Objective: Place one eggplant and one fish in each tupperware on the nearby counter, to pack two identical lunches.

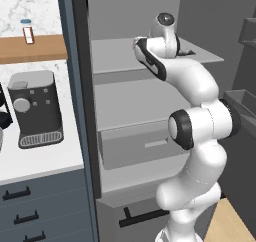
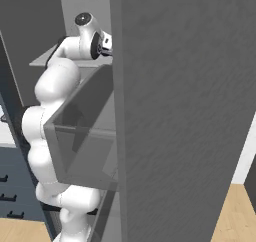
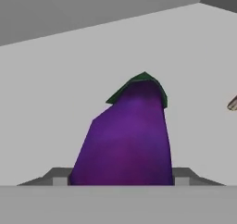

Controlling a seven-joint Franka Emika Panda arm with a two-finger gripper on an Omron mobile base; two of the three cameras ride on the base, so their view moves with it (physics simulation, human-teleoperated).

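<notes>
A glossy purple eggplant (image 3: 127, 135) with a green stem cap lies on a pale grey fridge shelf (image 3: 55, 89), its cap pointing away from the hand. My gripper (image 3: 121, 179) has it between the fingers, and both dark fingertips (image 3: 60, 177) press against its sides. In the left base view the arm reaches onto the upper shelf (image 1: 115, 53) of the open fridge. At the right edge of the hand view a tan pointed tip (image 3: 233, 102) pokes in, possibly a fish. The counter (image 1: 45, 161) lies left of the fridge. The tupperware is out of view.
A dark coffee machine (image 1: 35, 108) stands on the counter. The fridge has a lower shelf and a drawer (image 1: 140, 146) below the arm. Its open door (image 2: 180, 111) with a door bin (image 2: 85, 136) stands close on the right.
</notes>
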